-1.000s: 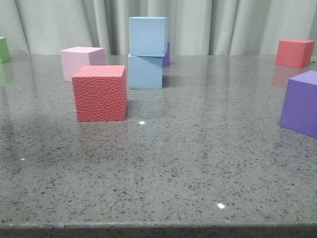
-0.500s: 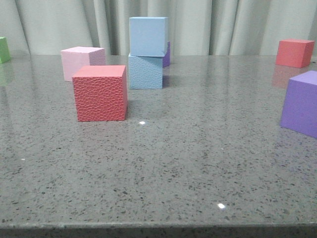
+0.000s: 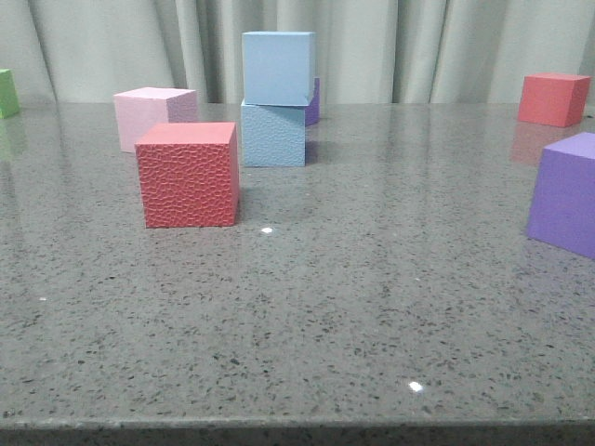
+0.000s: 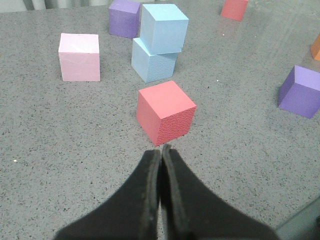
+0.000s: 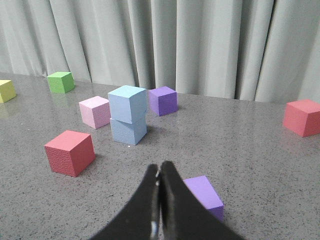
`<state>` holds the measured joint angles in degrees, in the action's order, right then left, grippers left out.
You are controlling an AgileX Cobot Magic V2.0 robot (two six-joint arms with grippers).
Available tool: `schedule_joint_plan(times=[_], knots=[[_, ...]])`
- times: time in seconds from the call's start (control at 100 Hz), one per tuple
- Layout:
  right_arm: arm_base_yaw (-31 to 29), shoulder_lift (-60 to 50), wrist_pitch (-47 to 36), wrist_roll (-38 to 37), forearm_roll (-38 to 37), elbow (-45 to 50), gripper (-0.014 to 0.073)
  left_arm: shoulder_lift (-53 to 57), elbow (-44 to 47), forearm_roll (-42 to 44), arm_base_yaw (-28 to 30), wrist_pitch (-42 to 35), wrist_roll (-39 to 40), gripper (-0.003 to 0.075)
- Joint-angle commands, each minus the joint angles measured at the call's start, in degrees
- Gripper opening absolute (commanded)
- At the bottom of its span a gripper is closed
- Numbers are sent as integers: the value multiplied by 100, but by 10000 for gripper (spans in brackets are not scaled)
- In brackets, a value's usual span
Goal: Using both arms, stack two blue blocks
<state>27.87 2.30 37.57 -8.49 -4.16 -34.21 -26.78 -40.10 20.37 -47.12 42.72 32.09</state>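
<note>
Two sky-blue blocks stand stacked at the back middle of the table: the upper block point(image 3: 277, 68) rests, slightly turned, on the lower block point(image 3: 273, 136). The stack also shows in the left wrist view point(image 4: 161, 30) and in the right wrist view point(image 5: 128, 104). No gripper shows in the front view. My left gripper point(image 4: 161, 149) is shut and empty, high above the table, well back from a red cube point(image 4: 165, 112). My right gripper point(image 5: 159, 166) is shut and empty, well back from the stack, high above the table and back from a purple cube point(image 5: 203, 193).
A pink cube point(image 3: 152, 116) and a red cube point(image 3: 188, 174) stand left of the stack, a purple cube point(image 3: 313, 100) behind it. A purple cube point(image 3: 564, 192) and a red cube point(image 3: 552, 98) stand at the right, a green cube point(image 3: 7, 92) far left.
</note>
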Motion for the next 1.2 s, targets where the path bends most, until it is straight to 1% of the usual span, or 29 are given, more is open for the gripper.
schedule_joint_plan(times=[0.0, 0.43, 0.54, 0.57, 0.61, 0.65, 0.78, 0.87, 0.92, 1.01, 1.13, 1.19], knots=[[1, 88, -443, 40, -71, -110, -112, -37, -140, 74, -41, -411, 66, -18], [1, 88, -443, 40, -71, -110, -112, -37, -42, 101, -41, -387, 66, -19], [1, 88, -443, 40, -71, -110, -112, -37, 59, -98, 93, -440, 66, -18], [1, 88, -443, 40, -71, -110, -112, -37, 128, -160, 151, -512, -49, -18], [1, 88, -443, 40, -71, -110, -112, -37, 209, -227, 265, -673, -279, -18], [1, 88, -443, 40, -71, -110, -112, -37, 323, -274, 417, -990, -581, -18], [1, 88, -443, 40, -71, -110, -112, 9, 679, -645, 1024, -2306, -1690, -18], [1, 88, -443, 40, -71, -110, -112, 212, 939, -819, 1432, -3003, -2095, -18], [1, 88, -443, 40, -71, -110, -112, 349, 1071, -829, 1664, -3204, -2193, -18], [1, 88, -443, 40, -71, -110, -112, 628, 1313, -880, 2127, -3232, -2287, -18], [1, 88, -443, 40, -71, -110, -112, 1039, 1660, -1387, 2750, -3281, -2946, -18], [1, 88, -443, 40, -71, -110, -112, 1217, 1849, -1570, 3078, -3375, -3097, -18]])
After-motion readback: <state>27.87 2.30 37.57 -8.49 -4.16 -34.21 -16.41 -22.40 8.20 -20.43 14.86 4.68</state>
